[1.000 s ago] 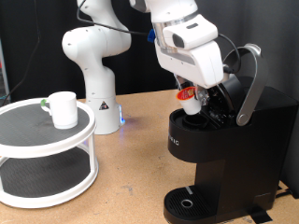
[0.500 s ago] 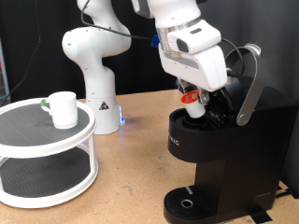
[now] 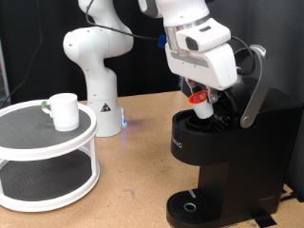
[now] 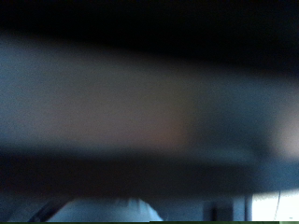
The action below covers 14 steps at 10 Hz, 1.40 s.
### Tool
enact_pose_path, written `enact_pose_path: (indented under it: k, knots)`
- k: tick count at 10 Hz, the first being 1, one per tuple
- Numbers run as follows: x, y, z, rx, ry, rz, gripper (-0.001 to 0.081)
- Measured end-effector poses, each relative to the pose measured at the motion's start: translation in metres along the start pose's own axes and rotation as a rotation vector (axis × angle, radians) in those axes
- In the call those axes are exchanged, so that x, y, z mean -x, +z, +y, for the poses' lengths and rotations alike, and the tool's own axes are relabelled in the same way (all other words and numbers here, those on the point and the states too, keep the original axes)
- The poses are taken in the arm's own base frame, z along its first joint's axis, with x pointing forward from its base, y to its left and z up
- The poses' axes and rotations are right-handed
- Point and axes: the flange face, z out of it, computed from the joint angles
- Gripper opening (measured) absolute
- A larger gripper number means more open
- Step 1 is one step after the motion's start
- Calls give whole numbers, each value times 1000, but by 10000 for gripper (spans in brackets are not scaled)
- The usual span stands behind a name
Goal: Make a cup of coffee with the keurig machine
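Keurig machine [image 3: 223, 157] on wooden worktop [image 3: 133, 204], lid raised | claw [image 3: 202, 106] at its open chamber, clamped on white pod [image 3: 200, 103] with red-orange top | cup [image 3: 64, 110] upright on white two-tier stand [image 3: 47, 157], exterior view's left | wrist view blurred

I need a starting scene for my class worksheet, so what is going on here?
A robot arm's gripper holds a small white pod with a red-orange top at the open top of the keurig machine, its lid raised. The cup sits untouched on a round white two-tier stand at the exterior view's left. The wrist view is too blurred to help.
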Motion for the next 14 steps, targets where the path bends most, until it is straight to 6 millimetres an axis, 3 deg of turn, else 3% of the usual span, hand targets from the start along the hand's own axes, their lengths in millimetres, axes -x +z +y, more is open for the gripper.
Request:
enact_pose_path:
  k: [10, 14]
  knots:
    - [7, 2, 4, 15, 6, -40, 434]
    - [17, 23, 1, 16, 11, -56, 434]
